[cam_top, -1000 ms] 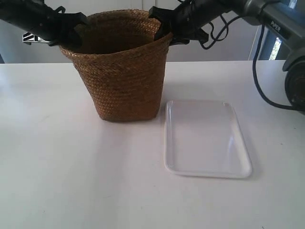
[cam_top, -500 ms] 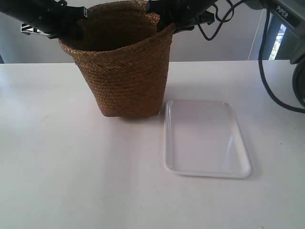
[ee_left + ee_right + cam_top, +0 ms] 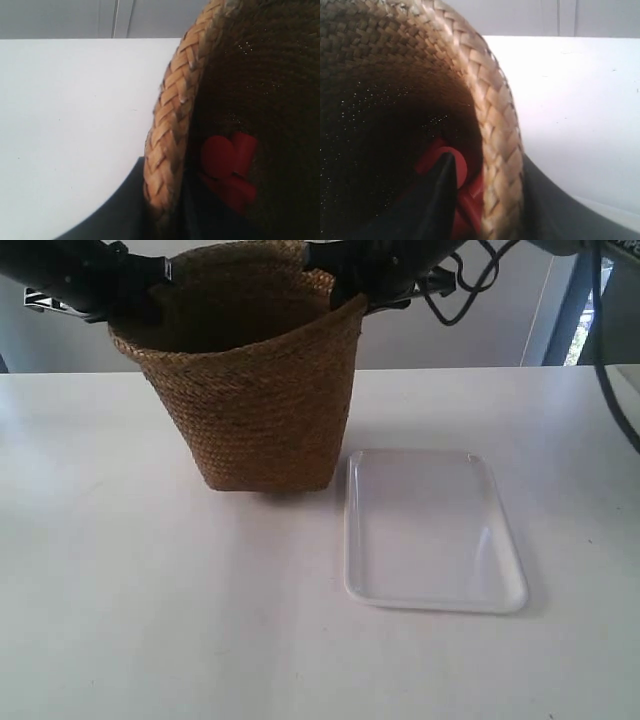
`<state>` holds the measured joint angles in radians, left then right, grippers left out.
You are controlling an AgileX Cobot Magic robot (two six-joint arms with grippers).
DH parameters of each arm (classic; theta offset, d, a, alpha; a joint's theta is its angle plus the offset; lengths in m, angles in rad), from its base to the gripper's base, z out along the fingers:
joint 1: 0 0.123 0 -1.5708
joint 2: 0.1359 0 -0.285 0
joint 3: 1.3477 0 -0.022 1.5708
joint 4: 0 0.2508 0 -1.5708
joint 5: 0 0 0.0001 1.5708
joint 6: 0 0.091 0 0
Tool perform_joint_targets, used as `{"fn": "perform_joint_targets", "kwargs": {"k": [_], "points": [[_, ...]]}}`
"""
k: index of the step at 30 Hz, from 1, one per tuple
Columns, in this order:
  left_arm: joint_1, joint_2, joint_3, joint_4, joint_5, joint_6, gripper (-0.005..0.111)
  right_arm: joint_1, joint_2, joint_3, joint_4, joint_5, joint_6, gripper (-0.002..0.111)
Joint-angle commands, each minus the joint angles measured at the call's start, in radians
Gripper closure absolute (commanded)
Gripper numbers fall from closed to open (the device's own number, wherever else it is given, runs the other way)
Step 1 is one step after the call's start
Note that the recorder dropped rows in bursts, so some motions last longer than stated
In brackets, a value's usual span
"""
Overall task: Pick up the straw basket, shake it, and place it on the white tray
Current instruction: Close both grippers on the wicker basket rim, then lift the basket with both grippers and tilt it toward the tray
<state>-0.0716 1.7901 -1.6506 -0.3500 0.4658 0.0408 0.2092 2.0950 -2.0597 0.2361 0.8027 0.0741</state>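
Observation:
The straw basket (image 3: 255, 390) hangs tilted just above the table, left of the white tray (image 3: 430, 530) in the exterior view. The arm at the exterior view's left has its gripper (image 3: 140, 302) clamped on the rim, and the arm at the exterior view's right has its gripper (image 3: 350, 290) on the opposite rim. In the left wrist view my left gripper (image 3: 167, 200) is shut on the braided rim (image 3: 172, 115). My right gripper (image 3: 495, 200) pinches the rim (image 3: 500, 150) too, one finger inside and one outside. The tray holds nothing.
Red rounded pieces (image 3: 227, 165) lie at the bottom of the basket, also seen as red pieces (image 3: 462, 175) past the right inner finger. White table (image 3: 150, 620) surrounds both things. Black cables (image 3: 470, 280) hang behind the arm at the exterior view's right.
The basket has risen off the table and swung toward the exterior camera, its rim now leaning that way. Both grippers kept their hold on the rim.

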Motion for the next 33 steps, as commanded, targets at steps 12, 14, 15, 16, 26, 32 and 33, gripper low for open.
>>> {"fn": "perform_joint_targets", "kwargs": {"k": [12, 14, 15, 16, 26, 32, 33], "points": [[-0.081, -0.216, 0.214, 0.011, -0.169, 0.018, 0.107, 0.046, -0.274, 0.377, -0.053, -0.298, -0.023, 0.108], [-0.081, -0.252, 0.245, 0.011, -0.185, 0.016, 0.107, 0.060, -0.305, 0.410, -0.054, -0.313, -0.023, 0.108], [-0.081, -0.268, 0.257, 0.013, -0.186, 0.016, 0.107, 0.069, -0.320, 0.426, -0.054, -0.320, -0.023, 0.108], [-0.081, -0.290, 0.275, 0.013, -0.192, 0.016, 0.107, 0.074, -0.334, 0.441, -0.054, -0.326, -0.025, 0.108], [-0.081, -0.479, 0.474, 0.013, -0.251, -0.020, 0.107, 0.121, -0.503, 0.651, -0.058, -0.381, -0.025, 0.108], [-0.086, -0.609, 0.566, 0.012, -0.256, -0.054, 0.107, 0.149, -0.626, 0.795, -0.054, -0.393, -0.025, 0.108], [-0.095, -0.631, 0.582, 0.012, -0.252, -0.054, 0.107, 0.152, -0.642, 0.812, -0.054, -0.395, -0.025, 0.108]]}}
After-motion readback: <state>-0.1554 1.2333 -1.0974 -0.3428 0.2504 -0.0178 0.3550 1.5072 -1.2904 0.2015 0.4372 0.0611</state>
